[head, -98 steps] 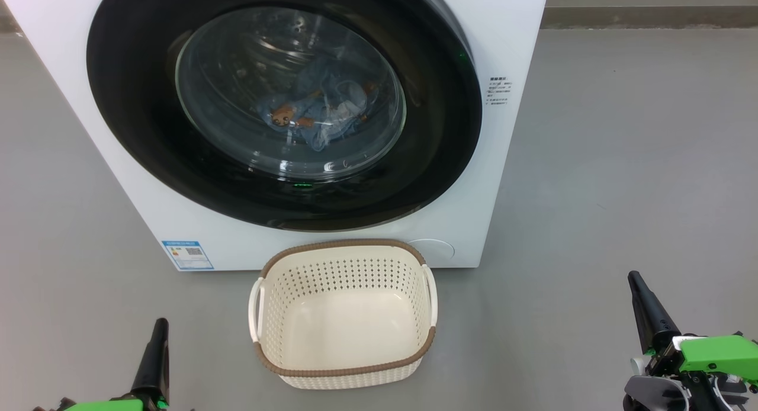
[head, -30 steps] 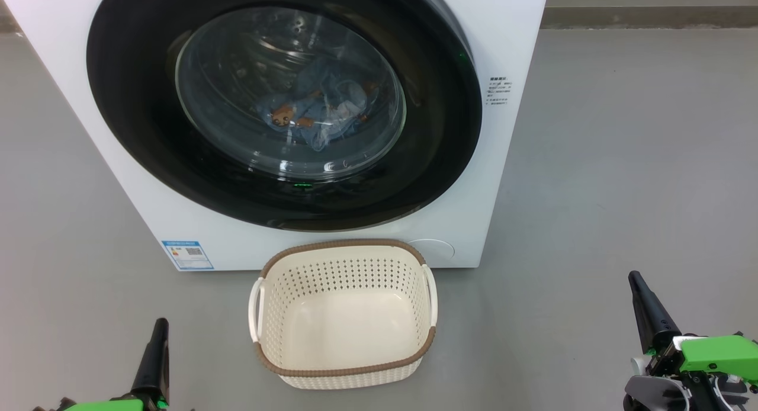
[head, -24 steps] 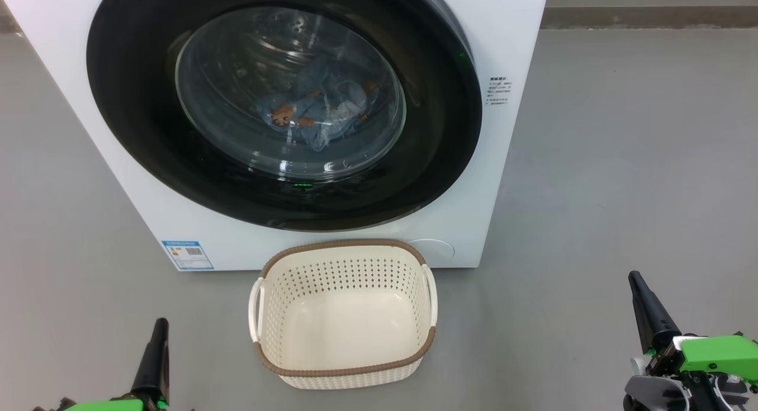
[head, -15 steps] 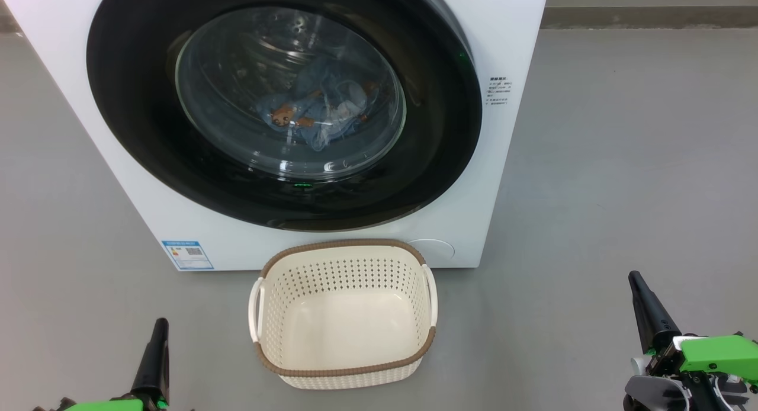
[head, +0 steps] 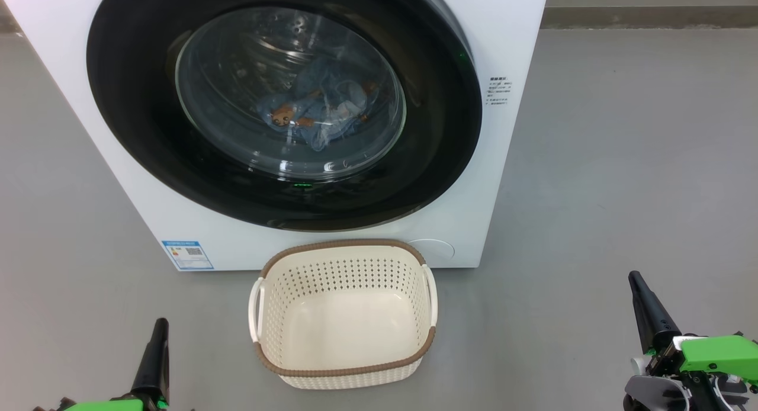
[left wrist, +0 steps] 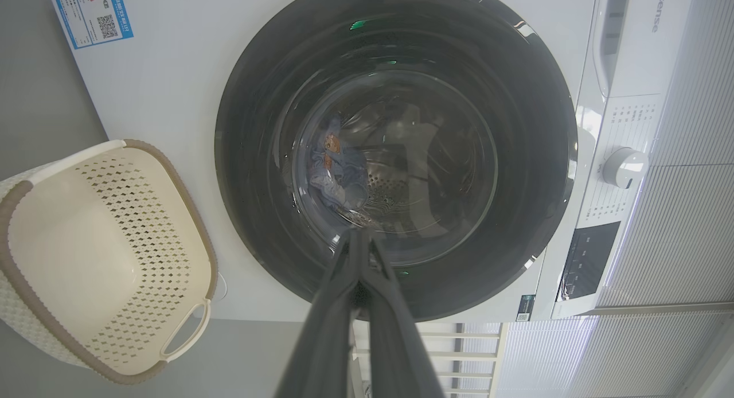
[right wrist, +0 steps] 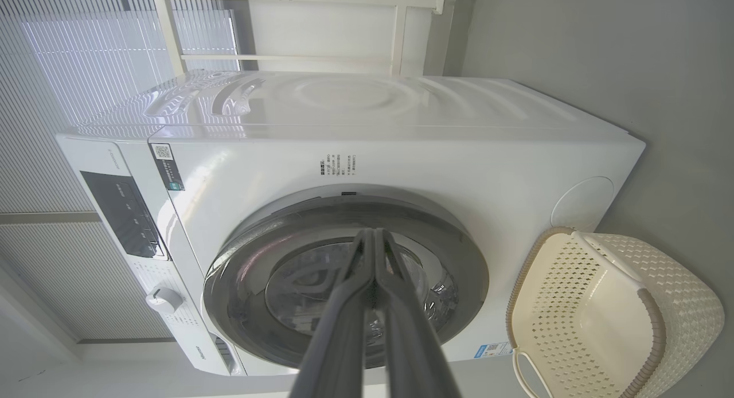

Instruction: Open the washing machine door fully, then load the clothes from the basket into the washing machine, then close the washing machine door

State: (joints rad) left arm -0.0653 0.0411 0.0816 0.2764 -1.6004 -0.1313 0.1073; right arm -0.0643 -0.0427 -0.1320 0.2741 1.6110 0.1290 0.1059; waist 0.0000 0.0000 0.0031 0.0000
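**Both hands shut and low, laundry behind a closed door**

Nearest the robot, the left hand (head: 158,331) sits at the lower left of the head view. Its two dark fingers are pressed together to a single point, and they grip nothing. The right hand (head: 635,279) sits at the lower right, its fingers likewise pinched tight and holding nothing. Both hands hang above the grey floor (head: 604,180), well apart from everything else.

Between them, a little further on, the basket (head: 345,243) stands upright on the floor. Its bare cream bottom is in full sight, and its far rim is just in front of the machine's base.

Behind it rises the washing machine (head: 172,221), with a blue label (head: 187,254) at its lower left front corner and a round white cap (head: 432,249) at the lower right. The washing machine door (head: 136,132) lies closed against the front, its glossy black rim circling the glass bowl.

Through that glass the clothes (head: 323,109) lie in a heap low in the steel drum, light blue with an orange-brown bear showing. In the left wrist view a white dial (left wrist: 624,167) sits on the control panel beside the door.
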